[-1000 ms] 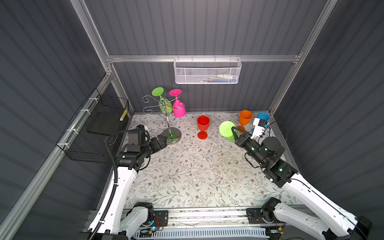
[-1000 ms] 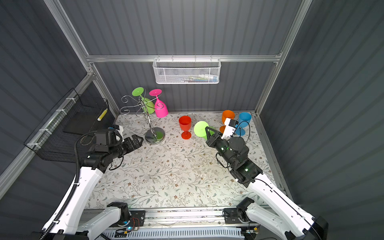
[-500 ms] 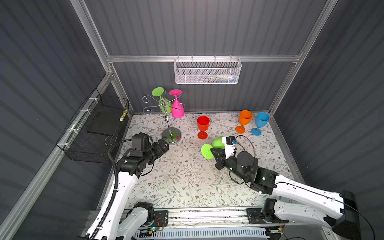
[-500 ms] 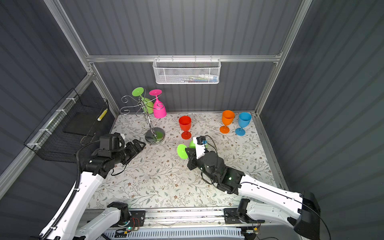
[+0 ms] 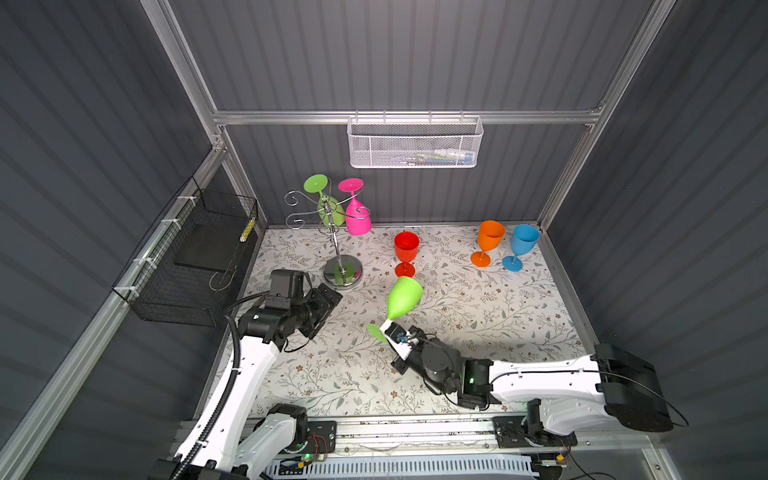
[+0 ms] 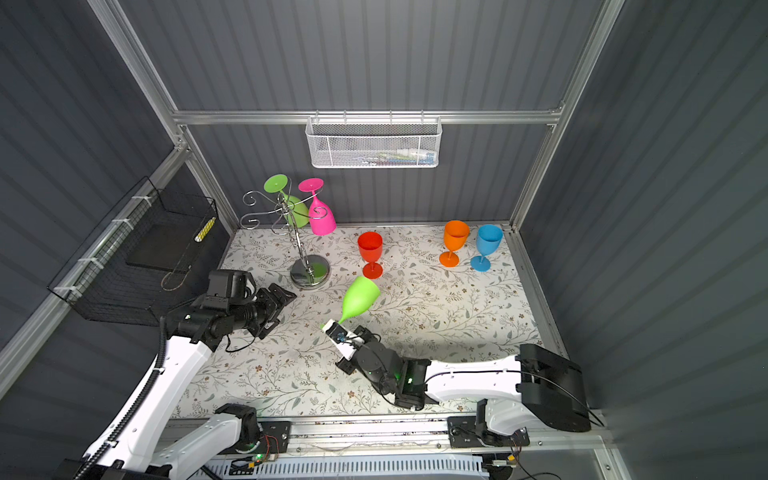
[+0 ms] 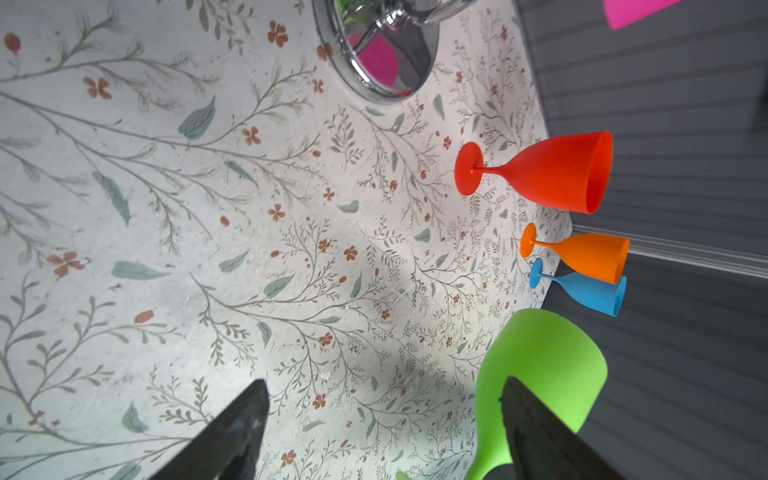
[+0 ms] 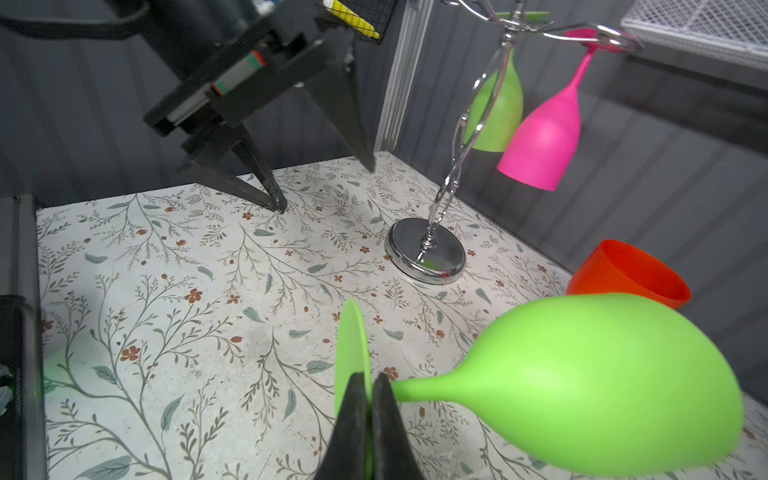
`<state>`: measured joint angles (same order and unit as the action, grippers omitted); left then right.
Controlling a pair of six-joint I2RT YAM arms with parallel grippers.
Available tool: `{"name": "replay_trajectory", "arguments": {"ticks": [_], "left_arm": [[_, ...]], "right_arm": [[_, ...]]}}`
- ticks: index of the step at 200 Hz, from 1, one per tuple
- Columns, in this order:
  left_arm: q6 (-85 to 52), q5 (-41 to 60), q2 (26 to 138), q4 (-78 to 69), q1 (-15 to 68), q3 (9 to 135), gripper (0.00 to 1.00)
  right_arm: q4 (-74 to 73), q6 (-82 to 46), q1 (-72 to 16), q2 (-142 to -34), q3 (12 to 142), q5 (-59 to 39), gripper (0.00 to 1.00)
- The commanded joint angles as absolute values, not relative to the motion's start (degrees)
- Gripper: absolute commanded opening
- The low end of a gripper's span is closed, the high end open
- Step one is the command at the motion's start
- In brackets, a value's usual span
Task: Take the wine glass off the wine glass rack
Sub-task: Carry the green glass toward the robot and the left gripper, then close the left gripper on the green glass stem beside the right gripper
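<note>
The chrome wine glass rack (image 5: 337, 249) (image 6: 300, 243) stands at the back left on its round base (image 8: 428, 257). A green wine glass (image 5: 332, 210) and a pink wine glass (image 5: 357, 217) hang upside down from its arms. My right gripper (image 8: 370, 386) is shut on the foot disc of another green wine glass (image 5: 404, 297) (image 6: 359, 297). That glass is tilted on its side over the mat's middle, bowl toward the red glass (image 5: 406, 249). My left gripper (image 7: 382, 382) (image 5: 328, 305) is open and empty, low over the mat just in front of the rack base.
An orange glass (image 5: 489, 239) and a blue glass (image 5: 523, 243) stand upright at the back right. A white mesh basket (image 5: 413, 145) hangs on the back wall. A black wire basket (image 5: 195, 257) is fixed to the left wall.
My right arm carried the green glass from beside the orange glass leftward and forward to the mat's middle. The left gripper drew back a little from the rack base and opened wider.
</note>
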<state>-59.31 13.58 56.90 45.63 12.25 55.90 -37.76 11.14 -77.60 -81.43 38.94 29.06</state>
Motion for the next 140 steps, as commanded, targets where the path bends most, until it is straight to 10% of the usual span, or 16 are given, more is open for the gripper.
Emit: {"name": "replay_trajectory", "arguments": {"ticks": [1,140], "left_arm": [[-64.00,14.83,55.70,48.67,13.04,57.08,0.87],[-72.51,11.55,56.65,59.50,16.43,59.70,0.69]], "right_arm": [[-52.82,22.97,-79.76,-85.56,37.99,31.83,0.00],[-80.30,40.40,-81.44,-107.63,44.39,32.67,0.00]]}}
